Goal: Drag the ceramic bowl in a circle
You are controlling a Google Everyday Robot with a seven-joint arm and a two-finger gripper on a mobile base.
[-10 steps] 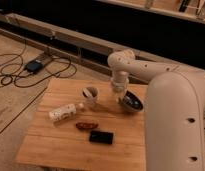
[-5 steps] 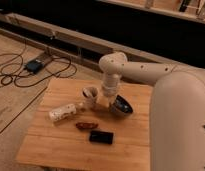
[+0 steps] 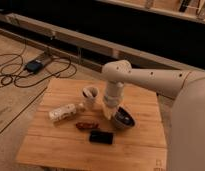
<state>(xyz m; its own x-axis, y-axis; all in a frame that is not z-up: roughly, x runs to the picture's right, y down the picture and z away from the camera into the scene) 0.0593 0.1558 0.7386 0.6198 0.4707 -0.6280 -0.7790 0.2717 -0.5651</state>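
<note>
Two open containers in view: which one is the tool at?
The wide dark bowl, on the right. The tool is at its left rim; the taller white mug stands further left.

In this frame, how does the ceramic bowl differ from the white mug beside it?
The ceramic bowl is wide, shallow and dark; the white mug is narrower, taller and pale outside. The gripper reaches down at the bowl's left rim, while the mug stands free, left of the arm. The mug sits open side up on the wooden table, and both are dark inside.
</note>
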